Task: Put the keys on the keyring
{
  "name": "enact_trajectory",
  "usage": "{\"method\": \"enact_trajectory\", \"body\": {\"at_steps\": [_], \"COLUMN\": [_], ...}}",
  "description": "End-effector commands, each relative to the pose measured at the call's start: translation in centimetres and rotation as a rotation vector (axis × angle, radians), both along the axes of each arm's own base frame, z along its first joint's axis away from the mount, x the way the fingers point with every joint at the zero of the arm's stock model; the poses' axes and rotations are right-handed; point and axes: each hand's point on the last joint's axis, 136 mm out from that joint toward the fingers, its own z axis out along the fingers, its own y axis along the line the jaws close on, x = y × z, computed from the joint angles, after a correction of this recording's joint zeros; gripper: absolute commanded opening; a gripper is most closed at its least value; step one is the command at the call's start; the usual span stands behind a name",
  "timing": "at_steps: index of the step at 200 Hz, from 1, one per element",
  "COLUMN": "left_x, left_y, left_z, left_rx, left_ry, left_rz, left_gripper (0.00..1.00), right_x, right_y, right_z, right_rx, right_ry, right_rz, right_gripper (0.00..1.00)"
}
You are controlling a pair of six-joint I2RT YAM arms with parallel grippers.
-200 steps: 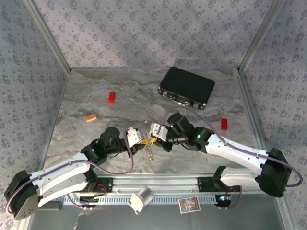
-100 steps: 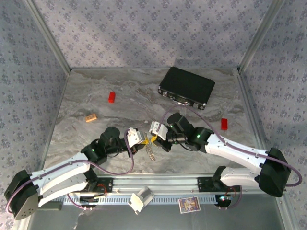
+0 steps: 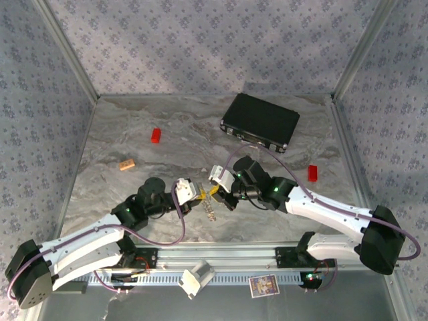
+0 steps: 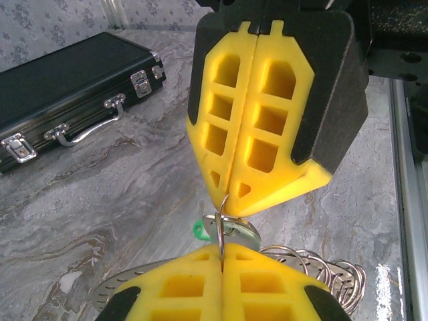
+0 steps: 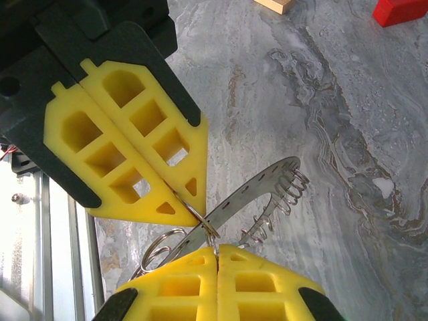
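Observation:
My left gripper and right gripper meet tip to tip over the middle of the table. Each is shut on one small wire loop of the keyring. In the left wrist view my own fingertips sit at the bottom, with the right gripper above them. The keyring's perforated band and its row of small loops hang below the left gripper and right gripper. One of the keys, silvery with a mint-green head, lies against the held loop. I cannot tell whether it is threaded on.
A black case lies at the back right. A red block and an orange-tan block sit to the left. Another red block is at the right. A metal rail runs along the near edge.
Both grippers stay shut tip to tip on the same loop. The pair has shifted only very slightly and the keyring hangs under them as before.

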Motion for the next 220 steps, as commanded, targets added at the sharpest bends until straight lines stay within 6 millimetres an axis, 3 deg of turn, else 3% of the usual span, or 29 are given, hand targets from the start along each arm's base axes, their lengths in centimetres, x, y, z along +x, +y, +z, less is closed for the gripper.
{"method": "enact_trajectory", "body": {"at_steps": [1,115,132,151,181,220], "left_x": [-0.4,-0.5,-0.5,-0.6,-1.1,-1.9], "left_y": [-0.6,-0.6,-0.5,-0.6,-0.8,-1.1], "left_z": [2.4,3.2,3.0,2.9,2.7,2.7], "left_rx": [-0.060,-0.090,-0.088,-0.088,-0.100,-0.110], "left_ry": [-0.064,-0.103,-0.101,-0.098,-0.096,-0.129], "left_rz": [-0.036,-0.041,-0.041,-0.047,-0.077,-0.139], "left_gripper": [0.00,0.00,0.00,0.00,0.00,0.00], "right_x": [1.2,-0.3,-0.2,0.1,-0.1,-1.7], "right_y": [-0.5,-0.1,-0.5,-1.3,-2.3,-2.3], "right_z": [-0.5,-1.9,-1.8,-1.1,0.2,1.5], "right_rx": [-0.010,-0.024,-0.030,-0.022,0.051,0.111], "right_ry": [0.010,0.057,0.028,-0.040,-0.167,-0.176], "right_rz": [-0.073,0.016,0.010,0.010,0.063,0.178], "right_gripper": [0.00,0.00,0.22,0.35,0.42,0.40]}}
